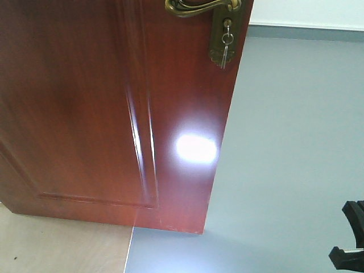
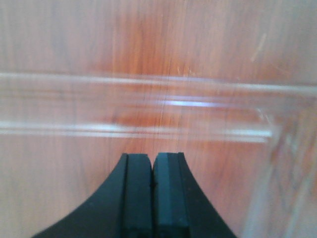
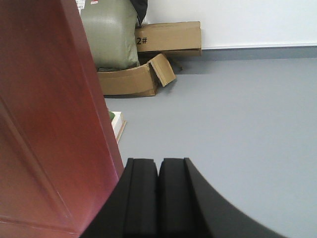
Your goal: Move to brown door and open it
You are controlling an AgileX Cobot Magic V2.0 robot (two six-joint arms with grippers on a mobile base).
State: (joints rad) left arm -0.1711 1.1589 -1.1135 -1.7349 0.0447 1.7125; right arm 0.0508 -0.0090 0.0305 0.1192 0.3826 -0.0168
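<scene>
The brown door [image 1: 85,114] fills the left of the front view, glossy reddish-brown with raised moulding. It stands swung open, its free edge running down to the floor. Its brass lever handle [image 1: 199,7] and lock plate with small keys [image 1: 226,45] show at the top. My left gripper [image 2: 152,157] is shut with nothing in it, its tips very close to the door's panel moulding [image 2: 148,104]. My right gripper [image 3: 158,161] is shut and empty, just right of the door's edge [image 3: 99,99], facing the grey floor. In the front view a black gripper part [image 1: 350,239] shows at the lower right.
Grey floor [image 1: 284,142] stretches beyond the door to a white wall with a grey skirting [image 1: 307,31]. Cardboard boxes [image 3: 163,37] and a green sack [image 3: 109,32] stand against the far wall. Beige flooring [image 1: 57,244] lies at the lower left.
</scene>
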